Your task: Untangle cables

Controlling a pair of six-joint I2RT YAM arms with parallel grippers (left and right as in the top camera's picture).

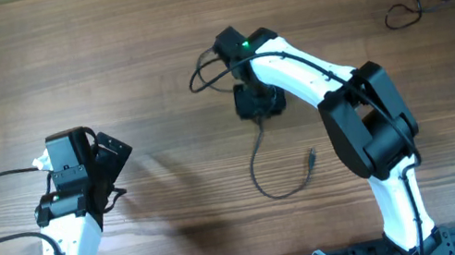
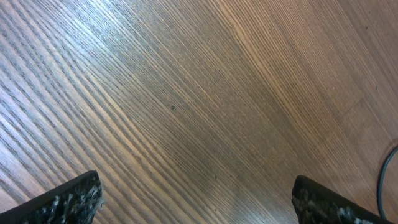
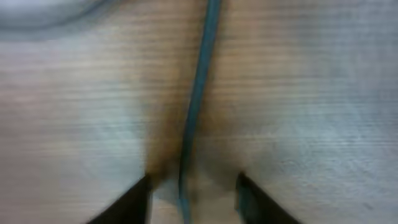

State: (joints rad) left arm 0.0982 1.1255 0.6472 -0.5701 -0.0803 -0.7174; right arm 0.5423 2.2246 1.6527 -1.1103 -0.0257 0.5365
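From overhead the right pincer (image 3: 193,186) hides under its wrist; the blurred wrist view shows its jaws apart astride a cable (image 3: 200,74). The left pincer (image 2: 196,200) gapes over the worktop (image 2: 186,93).

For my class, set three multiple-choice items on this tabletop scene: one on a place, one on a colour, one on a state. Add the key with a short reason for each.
1. Where does the middle cable run at the right gripper?
A. Between its two fingers
B. Outside both fingers
C. Wrapped round the wrist

2. What colour is the light on the right arm?
A. Red
B. Green
C. Blue

3. How does the left gripper stand?
A. Shut on a cable
B. Shut on a plug
C. Open over the bare table

Key:
1 A: the right wrist view shows the cable passing between the two fingers.
2 B: a green dot glows in the overhead view.
3 C: its fingers stand far apart with only wood between them.
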